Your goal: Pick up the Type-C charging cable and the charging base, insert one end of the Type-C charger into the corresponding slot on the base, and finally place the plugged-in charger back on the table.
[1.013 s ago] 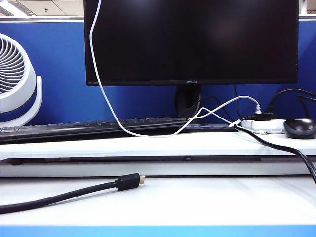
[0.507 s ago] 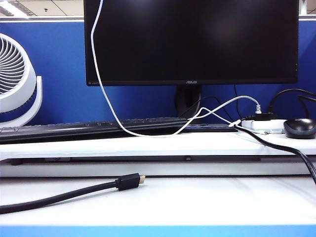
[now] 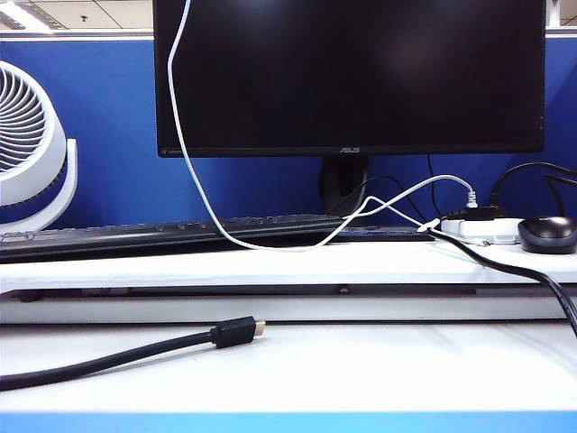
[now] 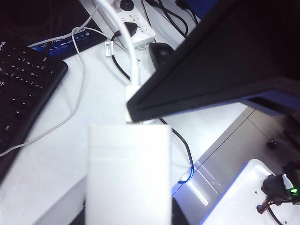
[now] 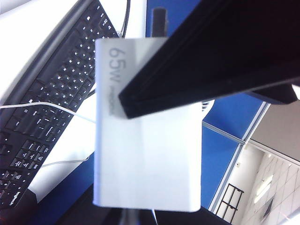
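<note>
both grippers sit above the exterior camera's frame, over the monitor [image 3: 350, 77]. left gripper [image 4: 129, 164] holds the charging base [image 4: 129, 173] between its dark fingers; the type-c charging cable [image 4: 129, 65] runs out of the block's far end, past the keyboard [image 4: 23, 89] toward the power strip [image 4: 136, 26]. right gripper [image 5: 147, 140] is nearly closed against the same block, marked 65w; whether it truly grips, cannot tell. cable hangs slack over the table [image 3: 297, 361].
</note>
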Action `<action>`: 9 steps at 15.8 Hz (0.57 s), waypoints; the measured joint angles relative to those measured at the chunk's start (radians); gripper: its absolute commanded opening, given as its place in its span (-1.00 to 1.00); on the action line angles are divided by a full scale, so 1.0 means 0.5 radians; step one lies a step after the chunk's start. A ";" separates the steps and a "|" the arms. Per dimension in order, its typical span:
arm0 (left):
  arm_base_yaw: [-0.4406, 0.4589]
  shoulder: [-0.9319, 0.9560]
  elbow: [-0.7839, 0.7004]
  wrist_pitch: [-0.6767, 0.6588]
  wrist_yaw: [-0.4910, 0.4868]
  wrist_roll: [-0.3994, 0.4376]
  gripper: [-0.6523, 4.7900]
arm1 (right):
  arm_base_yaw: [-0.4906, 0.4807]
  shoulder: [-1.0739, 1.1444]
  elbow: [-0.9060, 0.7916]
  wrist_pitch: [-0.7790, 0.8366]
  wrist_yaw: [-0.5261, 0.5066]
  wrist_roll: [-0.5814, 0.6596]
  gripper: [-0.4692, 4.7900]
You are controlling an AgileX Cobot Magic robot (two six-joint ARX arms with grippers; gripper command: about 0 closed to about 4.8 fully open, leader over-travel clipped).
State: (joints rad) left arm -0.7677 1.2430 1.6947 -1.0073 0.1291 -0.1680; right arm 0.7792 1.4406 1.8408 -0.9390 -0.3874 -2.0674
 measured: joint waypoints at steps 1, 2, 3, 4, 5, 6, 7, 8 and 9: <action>0.000 0.000 0.000 0.001 0.000 0.000 -0.78 | 0.001 0.000 0.000 0.001 0.000 0.005 -0.81; 0.000 0.000 0.000 0.002 0.000 0.000 -0.78 | 0.001 -0.002 0.000 -0.001 0.002 0.059 -0.81; 0.000 0.000 0.000 0.003 0.001 0.000 -0.78 | 0.001 -0.005 0.000 -0.002 0.004 0.078 -0.81; 0.000 -0.001 0.000 0.027 0.002 -0.001 -0.78 | 0.000 -0.013 0.000 0.003 0.012 0.094 -0.81; 0.000 -0.001 0.000 0.046 0.003 0.000 -0.78 | 0.000 -0.017 0.001 0.014 0.017 0.097 -0.81; 0.000 -0.002 0.000 0.045 0.003 0.000 -0.78 | 0.000 -0.017 0.001 0.014 0.018 0.102 -0.81; 0.000 -0.001 0.000 0.044 0.003 0.000 -0.78 | 0.000 -0.016 0.001 0.014 0.020 0.136 -0.81; 0.000 -0.002 0.000 0.044 0.003 0.000 -0.78 | 0.000 -0.016 0.001 0.013 0.020 0.169 -0.81; 0.000 -0.002 0.000 0.044 0.003 0.000 -0.78 | 0.000 -0.016 0.001 0.013 0.020 0.178 -0.81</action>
State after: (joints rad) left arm -0.7677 1.2423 1.6947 -0.9852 0.1307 -0.1680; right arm 0.7792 1.4326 1.8412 -0.9325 -0.3775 -1.9785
